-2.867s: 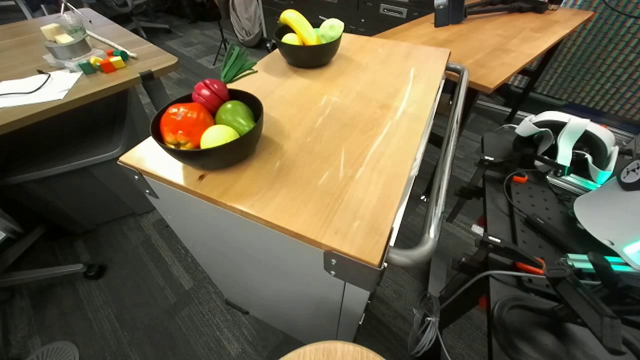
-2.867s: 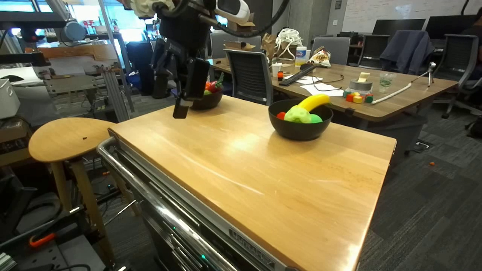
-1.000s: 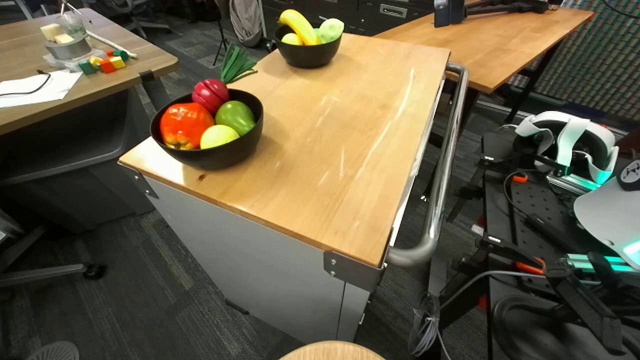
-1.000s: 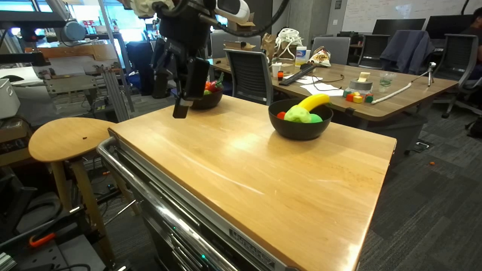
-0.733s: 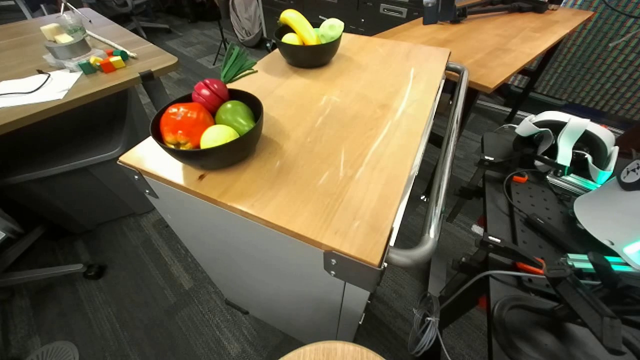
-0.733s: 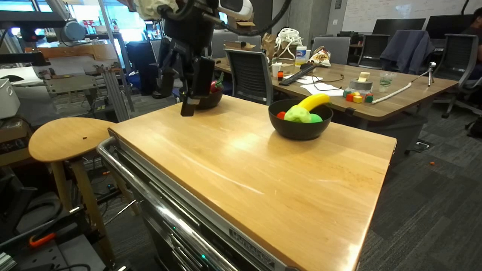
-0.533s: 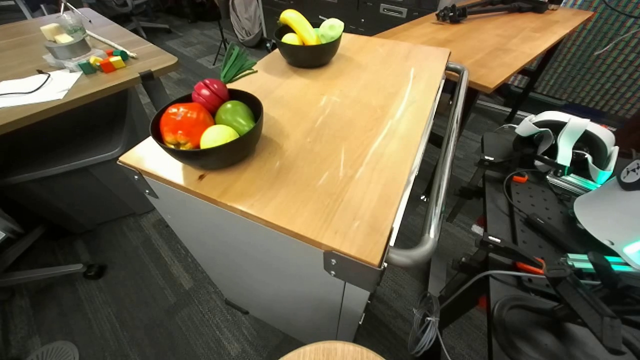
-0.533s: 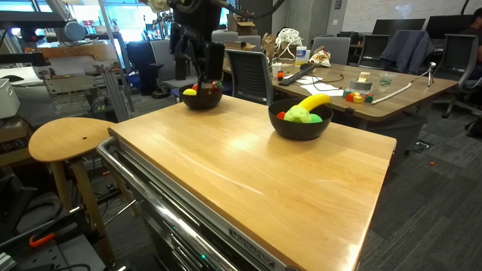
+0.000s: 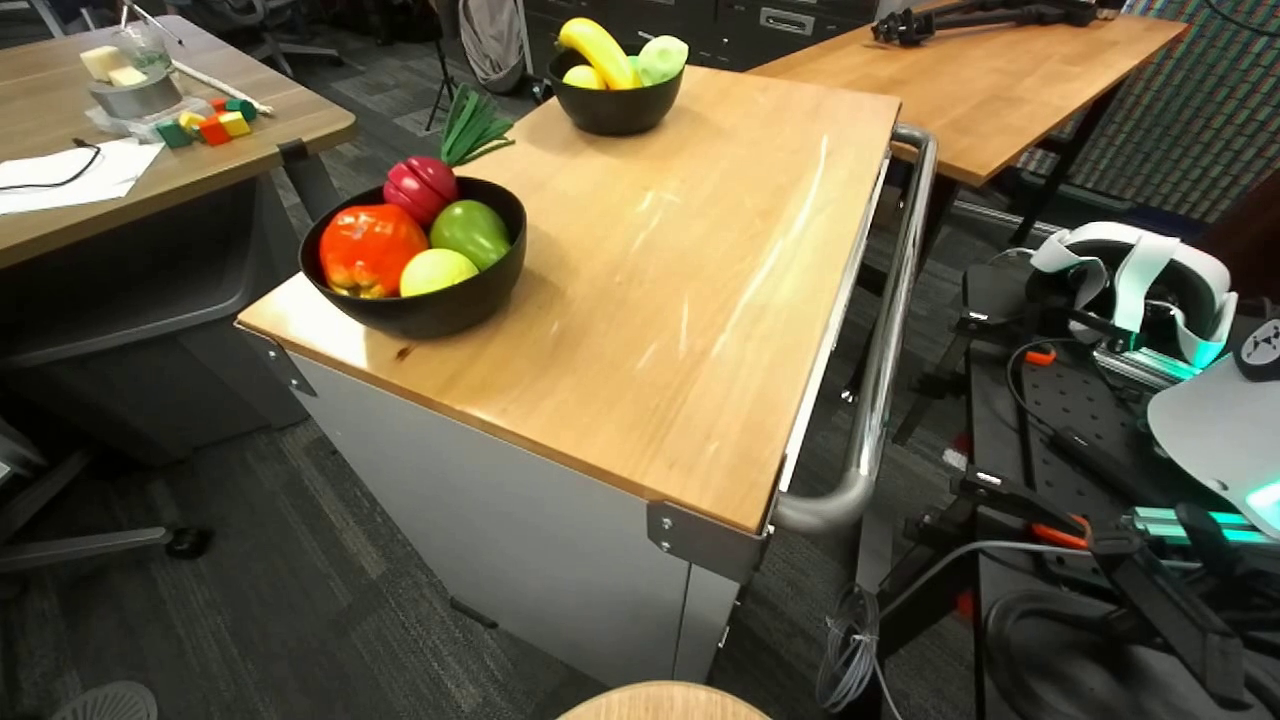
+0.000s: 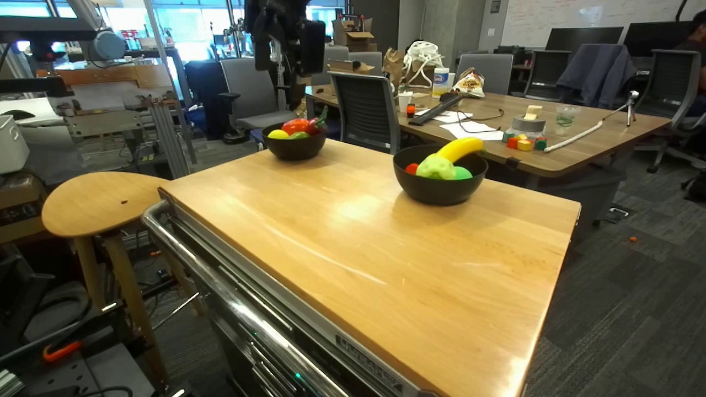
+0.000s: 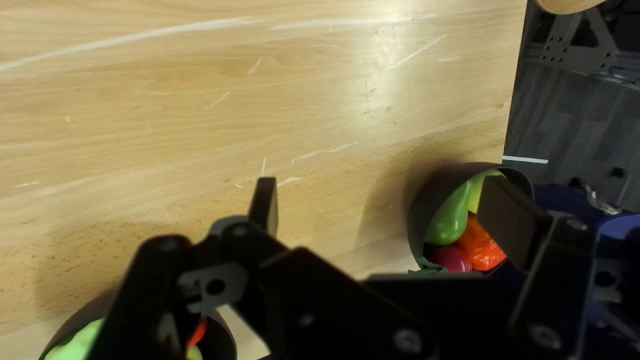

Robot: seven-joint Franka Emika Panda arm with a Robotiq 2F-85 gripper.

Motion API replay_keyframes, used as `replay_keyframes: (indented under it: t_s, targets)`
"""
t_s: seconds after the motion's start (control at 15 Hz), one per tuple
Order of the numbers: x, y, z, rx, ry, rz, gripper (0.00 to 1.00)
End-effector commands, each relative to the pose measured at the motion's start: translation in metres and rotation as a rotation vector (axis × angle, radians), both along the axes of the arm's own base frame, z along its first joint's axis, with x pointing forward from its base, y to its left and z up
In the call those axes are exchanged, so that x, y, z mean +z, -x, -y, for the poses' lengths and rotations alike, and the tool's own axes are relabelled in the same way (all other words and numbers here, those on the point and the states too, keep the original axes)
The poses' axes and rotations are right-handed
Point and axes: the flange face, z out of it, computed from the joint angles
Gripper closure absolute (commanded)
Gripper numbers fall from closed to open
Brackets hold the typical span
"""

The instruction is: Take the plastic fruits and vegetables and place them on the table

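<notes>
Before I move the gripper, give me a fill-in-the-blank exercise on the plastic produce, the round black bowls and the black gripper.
The rectangular light-wood table bears ____ round black bowls.
The slim leaves of the red plastic radish are coloured ____.
Of that radish and the curved yellow plastic banana, only the ____ shares a bowl with the large glossy orange-red plastic piece.
The jaws of the black two-fingered gripper are not shut but ____.
Missing words: two; green; radish; open.
</notes>
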Motion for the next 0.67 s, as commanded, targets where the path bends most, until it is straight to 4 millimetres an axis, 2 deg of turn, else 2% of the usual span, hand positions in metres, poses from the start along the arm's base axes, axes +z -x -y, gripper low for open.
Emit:
replay_keyframes:
  t_s: [0.0, 0.27, 0.47, 0.6]
  targets:
    - [-0.003, -0.003, 0.000, -0.071, 0.025, 0.141, 0.00]
    - [-0.018, -0.044, -0.026, -0.066, 0.099, 0.346, 0.00]
    - [-0.047, -0.078, -0.073, -0.012, 0.117, 0.416, 0.00]
    - [-0.068, -0.100, -0.102, 0.006, 0.108, 0.397, 0.00]
